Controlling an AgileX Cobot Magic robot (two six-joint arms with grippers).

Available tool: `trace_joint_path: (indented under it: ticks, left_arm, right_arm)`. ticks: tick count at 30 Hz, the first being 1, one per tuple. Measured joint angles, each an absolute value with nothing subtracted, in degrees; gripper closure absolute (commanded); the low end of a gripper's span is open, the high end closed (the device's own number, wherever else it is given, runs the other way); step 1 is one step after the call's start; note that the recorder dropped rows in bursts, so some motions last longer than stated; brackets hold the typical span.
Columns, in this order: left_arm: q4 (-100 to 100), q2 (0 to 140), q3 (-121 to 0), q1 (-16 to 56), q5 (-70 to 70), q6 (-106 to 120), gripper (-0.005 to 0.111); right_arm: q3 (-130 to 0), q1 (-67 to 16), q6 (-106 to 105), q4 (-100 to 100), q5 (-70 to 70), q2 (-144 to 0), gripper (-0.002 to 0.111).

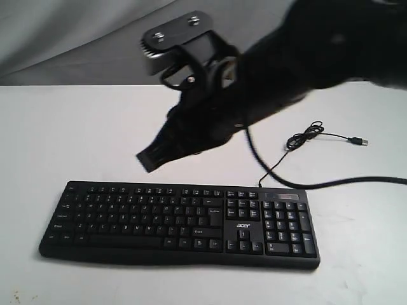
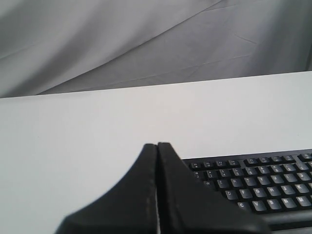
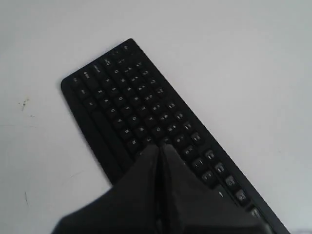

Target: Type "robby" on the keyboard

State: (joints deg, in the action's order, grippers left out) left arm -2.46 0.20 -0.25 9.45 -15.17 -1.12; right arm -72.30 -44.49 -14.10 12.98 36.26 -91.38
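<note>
The black keyboard (image 1: pixel 178 219) lies flat on the white table (image 1: pixel 63 133), its "acer" logo near the arrow keys. My right gripper (image 1: pixel 147 161) comes in from the upper right and hangs shut and empty in the air over the keyboard's back edge, left of the middle. In the right wrist view the right gripper (image 3: pixel 160 145) is shut with its tip over the letter keys of the keyboard (image 3: pixel 122 105). My left gripper (image 2: pixel 157 144) is shut and empty, by the left end of the keyboard (image 2: pixel 265 180). The exterior view does not show it.
The keyboard's thin USB cable (image 1: pixel 304 136) runs back from the number-pad end in a loose coil, its plug (image 1: pixel 360 141) lying on the table. A thicker black cable (image 1: pixel 356 182) of the arm hangs over the right side. A grey cloth backdrop (image 1: pixel 63 38) stands behind.
</note>
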Motion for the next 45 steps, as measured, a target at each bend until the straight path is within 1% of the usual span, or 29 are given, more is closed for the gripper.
trace_joint_path:
  ticks: [7, 12, 21, 27, 45]
  left_arm:
    - [-2.46, 0.20, -0.25, 9.45, -15.17, -1.12, 0.107]
    - [-2.46, 0.20, -0.25, 9.45, -15.17, -1.12, 0.107]
    - [-2.46, 0.20, -0.25, 9.45, -15.17, -1.12, 0.107]
    - [-2.46, 0.20, -0.25, 9.45, -15.17, -1.12, 0.107]
    - [-2.46, 0.20, -0.25, 9.45, -15.17, -1.12, 0.107]
  right_arm:
    - [-83.82, -47.31, -18.66, 13.71, 35.52, -106.47, 0.108]
    - [-88.25, -48.82, -20.56, 15.38, 30.68, -114.36, 0.108]
    - [-93.34, -49.08, -21.46, 15.98, 28.41, -124.48, 0.108]
    - [-93.45, -49.08, -23.72, 18.66, 27.15, -127.83, 0.108]
    - [-91.71, -50.60, -25.09, 20.03, 23.83, -128.53, 0.108]
